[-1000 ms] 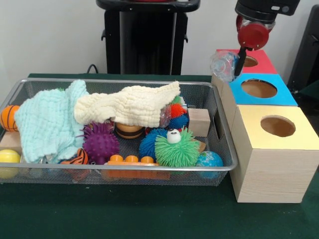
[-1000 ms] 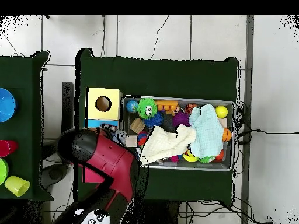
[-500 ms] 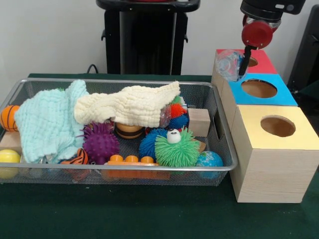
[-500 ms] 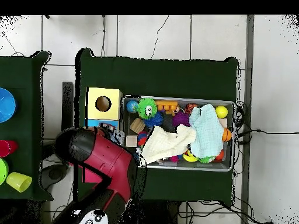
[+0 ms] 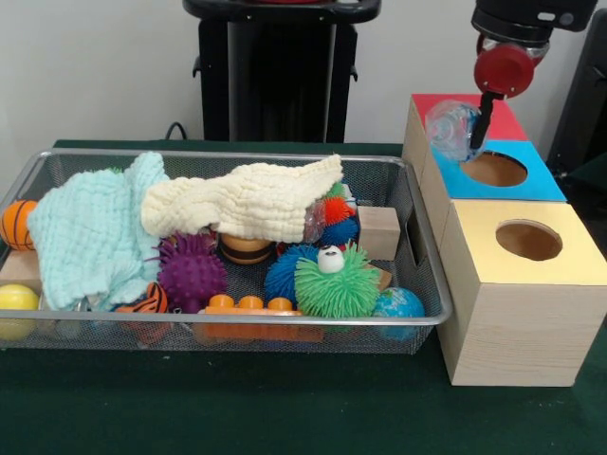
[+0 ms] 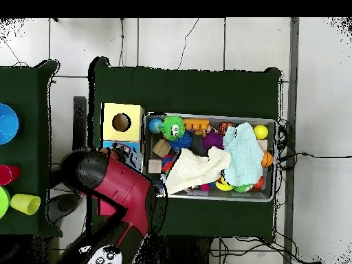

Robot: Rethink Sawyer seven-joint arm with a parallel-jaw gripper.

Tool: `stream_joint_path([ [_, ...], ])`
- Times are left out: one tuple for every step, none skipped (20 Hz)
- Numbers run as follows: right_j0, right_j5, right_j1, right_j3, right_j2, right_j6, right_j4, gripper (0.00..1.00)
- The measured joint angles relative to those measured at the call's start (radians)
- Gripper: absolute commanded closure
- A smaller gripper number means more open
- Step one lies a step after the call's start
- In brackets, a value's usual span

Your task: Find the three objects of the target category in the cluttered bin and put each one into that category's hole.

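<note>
One clear, glittery ball [image 5: 451, 129] hangs in the gripper [image 5: 471, 128], whose jaws are closed on it, above the near edge of the red-topped box [image 5: 493, 116] and just beside the hole in the blue-topped box [image 5: 498, 171]. The yellow-topped box [image 5: 526, 246] stands nearest the camera. In the wire bin [image 5: 422, 256] lie a cream cloth [image 5: 247, 201], a mint cloth [image 5: 90, 232], a green spiky ball [image 5: 337, 282] and a purple spiky ball [image 5: 192, 271].

The 3 boxes had red [image 5: 501, 118], blue [image 5: 531, 186] and yellow [image 5: 569, 251] tops — the cloths were mint green [image 5: 90, 232] and cream [image 5: 251, 201], the spiky balls purple [image 5: 192, 272] and green [image 5: 336, 282].
</note>
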Motion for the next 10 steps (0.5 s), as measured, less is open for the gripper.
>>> stream_joint_path([
  [0.004, 0.0, 0.003, -0.003, 0.0, 0.006, 0.002, 1.0],
  [0.011, 0.0, 0.01, -0.008, 0.0, 0.017, 0.007, 1.0],
  [0.018, 0.0, 0.017, -0.013, 0.0, 0.03, 0.01, 1.0],
  [0.024, 0.0, 0.023, -0.018, 0.0, 0.044, 0.014, 1.0],
  [0.03, 0.0, 0.03, -0.023, 0.0, 0.059, 0.018, 1.0],
  [0.034, 0.0, 0.034, -0.026, 0.0, 0.068, 0.02, 1.0],
  [0.042, 0.0, 0.043, -0.033, 0.001, 0.092, 0.024, 1.0],
  [0.045, 0.0, 0.047, -0.037, 0.0, 0.102, 0.026, 1.0],
  [0.048, 0.0, 0.052, -0.041, 0.0, 0.115, 0.027, 1.0],
  [0.055, 0.0, 0.064, -0.054, 0.001, 0.145, 0.029, 1.0],
])
